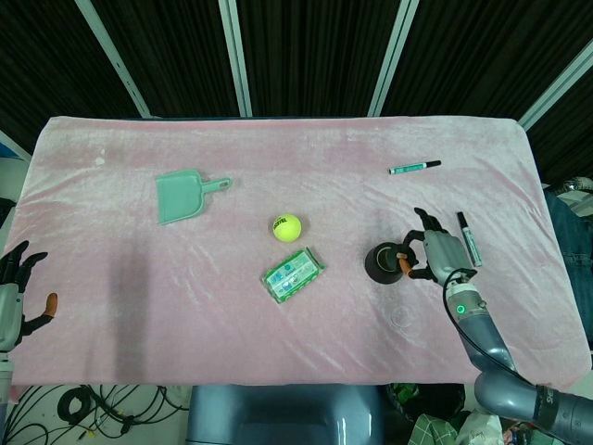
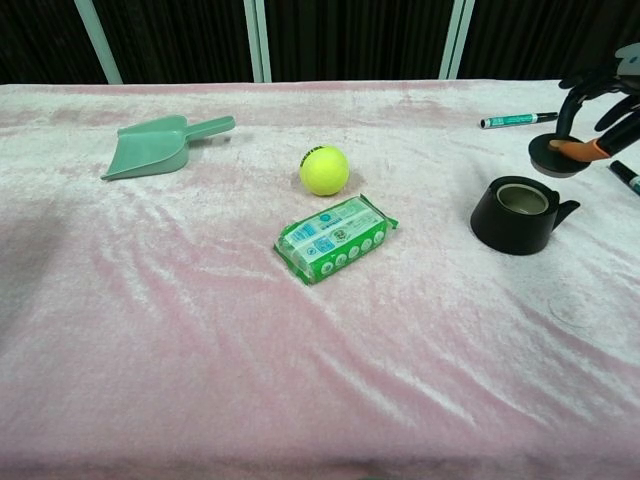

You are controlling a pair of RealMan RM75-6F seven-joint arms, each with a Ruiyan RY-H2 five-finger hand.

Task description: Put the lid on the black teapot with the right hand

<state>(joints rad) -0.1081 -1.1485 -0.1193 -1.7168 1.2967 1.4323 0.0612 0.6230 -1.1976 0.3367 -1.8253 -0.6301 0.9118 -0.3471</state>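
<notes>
Head view
Right hand (image 1: 435, 252): up off the table, just right of the black teapot (image 1: 382, 263), fingers pinching the lid (image 1: 400, 260).
Lid: a small dark disc, seen against the teapot's right edge; from up here it is hard to say whether it touches the rim.
Black teapot: sits upright on the pink cloth of the table (image 1: 278, 148), mouth open, right of centre.
Left hand (image 1: 17, 289): held up off the table's near-left corner, fingers spread apart, holding nothing.
Others: green dustpan (image 1: 181, 196) well to the left, tennis ball (image 1: 286, 227) at centre, green tissue pack (image 1: 293, 274) just below it, one marker (image 1: 414, 167) at the far right and a second marker (image 1: 469, 238) right beside the right hand.

Chest view
Right hand (image 2: 600, 100): high at the right edge, gripping the lid (image 2: 552, 156) from above.
Lid: held flat in the air, above and to the right of the teapot (image 2: 517, 213), clearly apart from it.
Teapot: open-topped, pale inside showing, spout pointing right.
Others: dustpan (image 2: 160, 146) far left, tennis ball (image 2: 324, 170) in the middle, tissue pack (image 2: 336, 238) just in front of it, a marker (image 2: 518, 120) lying behind the teapot.
</notes>
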